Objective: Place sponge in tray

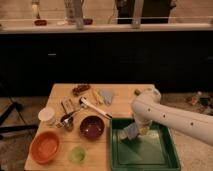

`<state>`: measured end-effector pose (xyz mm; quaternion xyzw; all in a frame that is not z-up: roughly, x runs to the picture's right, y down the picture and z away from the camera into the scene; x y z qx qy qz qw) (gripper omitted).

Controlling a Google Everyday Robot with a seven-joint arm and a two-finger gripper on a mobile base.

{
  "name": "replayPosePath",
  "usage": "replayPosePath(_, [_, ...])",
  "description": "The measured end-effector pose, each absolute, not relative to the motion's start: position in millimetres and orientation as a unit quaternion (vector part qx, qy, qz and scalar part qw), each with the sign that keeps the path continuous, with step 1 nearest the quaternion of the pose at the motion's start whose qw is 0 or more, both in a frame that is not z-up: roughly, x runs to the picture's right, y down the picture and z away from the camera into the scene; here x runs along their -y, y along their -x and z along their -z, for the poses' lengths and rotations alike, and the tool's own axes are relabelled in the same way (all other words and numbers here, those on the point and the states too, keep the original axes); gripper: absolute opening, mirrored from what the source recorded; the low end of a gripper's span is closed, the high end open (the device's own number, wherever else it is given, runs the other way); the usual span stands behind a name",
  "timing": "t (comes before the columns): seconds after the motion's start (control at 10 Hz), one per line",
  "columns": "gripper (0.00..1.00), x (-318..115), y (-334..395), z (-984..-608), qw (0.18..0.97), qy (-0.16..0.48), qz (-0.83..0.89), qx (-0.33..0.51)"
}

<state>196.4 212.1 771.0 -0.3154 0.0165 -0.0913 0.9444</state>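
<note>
The gripper (134, 131) hangs low over the back part of the tray (167, 159), and it is pinching the sponge (131, 133) tight. The white arm (170, 117) comes in from the right and bends down to it.

Far out to the left of the gripper sits the orange bowl (45, 147), with a white cup (47, 115) behind it. A little closer is a small green dish (77, 153). Closer again is the dark red bowl (92, 126), just left of the tray's edge. Behind the gripper and a bit left lies a pale grey cloth (106, 95) on the wooden table (117, 107).

The sponge is right at the gripper's tips, sticking out a little to the left and down. It looks just above the shiny green floor of the tray, maybe nearly touching; I cannot tell for sure.

To do this step well, I think the gripper should go down a tiny bit more, stay inside the rim, and then let go softly. That way the sponge will not bounce out.
</note>
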Motion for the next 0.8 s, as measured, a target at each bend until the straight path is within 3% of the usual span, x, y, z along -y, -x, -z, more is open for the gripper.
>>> replayPosePath(0.8, [0.02, -260, -219, -777, 0.936, 0.349, 0.017, -0.031])
